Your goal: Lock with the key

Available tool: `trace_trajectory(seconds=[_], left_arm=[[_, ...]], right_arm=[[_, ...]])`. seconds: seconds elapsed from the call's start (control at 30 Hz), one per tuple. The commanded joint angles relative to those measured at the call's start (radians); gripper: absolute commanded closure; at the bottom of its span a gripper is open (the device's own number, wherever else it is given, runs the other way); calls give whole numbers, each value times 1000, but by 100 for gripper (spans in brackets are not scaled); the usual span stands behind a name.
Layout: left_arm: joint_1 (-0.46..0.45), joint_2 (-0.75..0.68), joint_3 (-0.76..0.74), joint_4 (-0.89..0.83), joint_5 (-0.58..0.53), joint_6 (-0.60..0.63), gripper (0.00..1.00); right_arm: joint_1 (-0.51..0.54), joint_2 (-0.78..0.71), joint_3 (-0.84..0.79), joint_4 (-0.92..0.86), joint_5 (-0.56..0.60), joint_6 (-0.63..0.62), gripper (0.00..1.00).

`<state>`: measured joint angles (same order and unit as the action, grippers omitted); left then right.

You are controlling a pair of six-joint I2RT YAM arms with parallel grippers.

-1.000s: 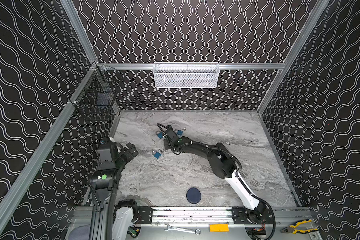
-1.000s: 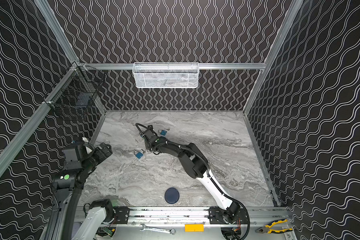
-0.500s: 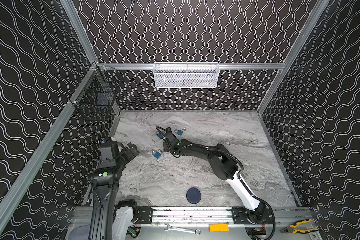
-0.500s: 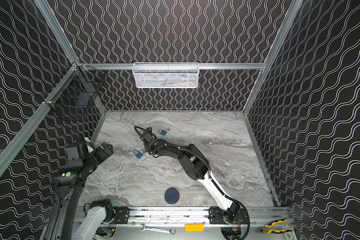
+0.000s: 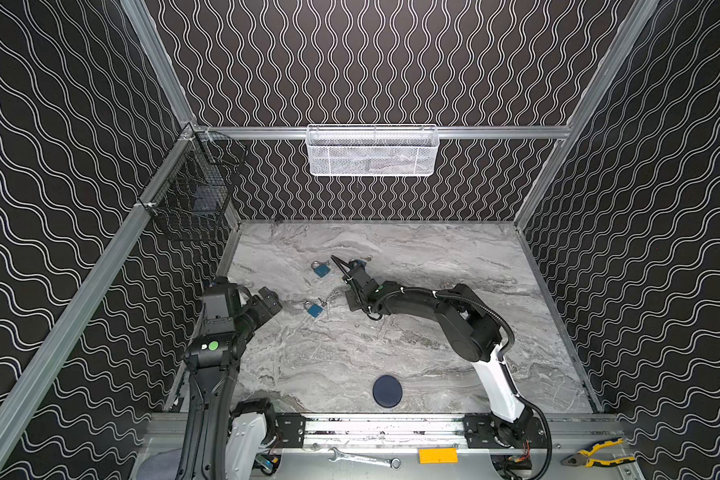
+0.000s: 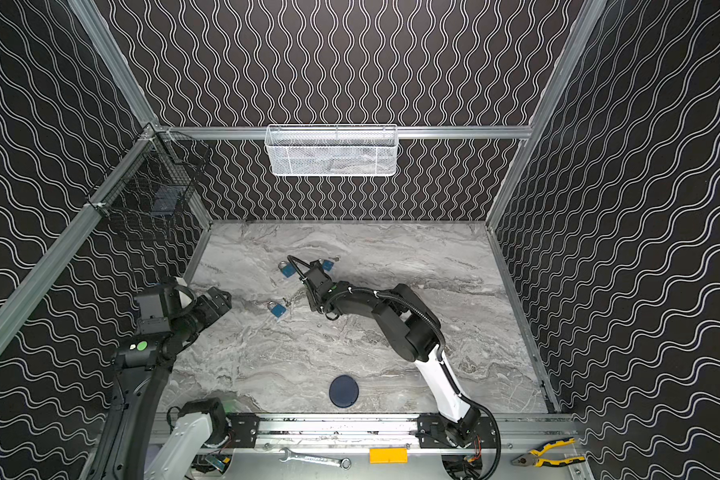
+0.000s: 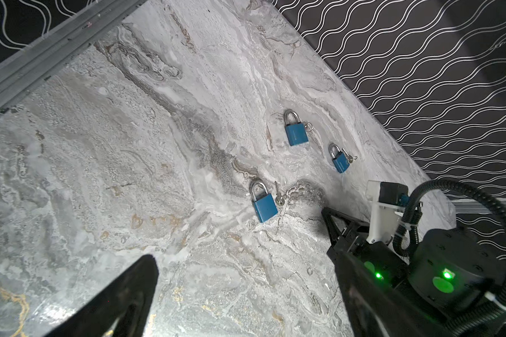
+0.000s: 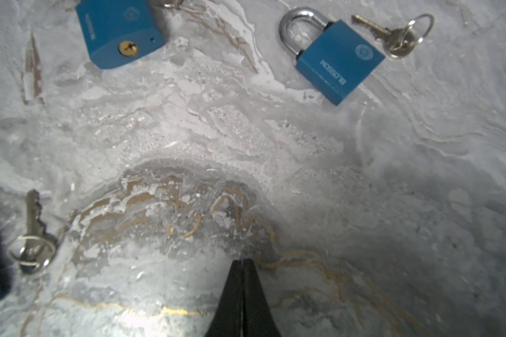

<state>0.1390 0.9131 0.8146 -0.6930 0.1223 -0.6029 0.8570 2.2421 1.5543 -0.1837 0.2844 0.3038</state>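
Though its thin black fingers are pressed tip to tip, the right tool (image 8: 242, 264) grips nothing. In its wrist view it points at bare marble worktop (image 8: 421, 204). Beyond the tips lie two blue padlocks. The lettered padlock (image 8: 340, 62) has a shackle that looks seated, and a ringed key (image 8: 393, 36) lies just beside it. The keyhole-up padlock (image 8: 120, 29) turns its brass keyway toward the camera. Off to one side a second key (image 8: 31, 230) lies flat on its ring, next to a blue edge cut off by the frame. In both top views the right tool's tips fall near those two padlocks at the middle of the worktop. A third padlock (image 5: 314, 310) lies nearer the front, between the two arms, with the second key just beside it. The left tool (image 5: 268, 302) hovers over the worktop's left side, jaws spread wide and empty, aimed toward the third padlock and apart from it. A dark round disc (image 5: 387, 391) lies near the front rail. A spanner (image 5: 364, 458) and pliers (image 5: 597, 453) rest on the frame outside.
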Motion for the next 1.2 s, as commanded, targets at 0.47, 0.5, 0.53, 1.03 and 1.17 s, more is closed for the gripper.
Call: trace_trajectory(seconds=[0.47,0.5,0.53,1.03,1.17], left_arm=[[2,109,71,27,-37,51,2],[3,113,76,25,-43,55,2],[4,115,80,22,-47,59,2],[2,122,84,45,-65,68,2],[2,146,87,50,-52,80,2]], right_arm=[[-32,-46,-48,-167,-62,4,88],[-33,-47,-50,-165,-61,4,88],[-34,-48,-53,-162,-65,4,88],[-59,-130,-155,-122,-90,33,77],[-69,-172,-208,-104,-96,48,74]])
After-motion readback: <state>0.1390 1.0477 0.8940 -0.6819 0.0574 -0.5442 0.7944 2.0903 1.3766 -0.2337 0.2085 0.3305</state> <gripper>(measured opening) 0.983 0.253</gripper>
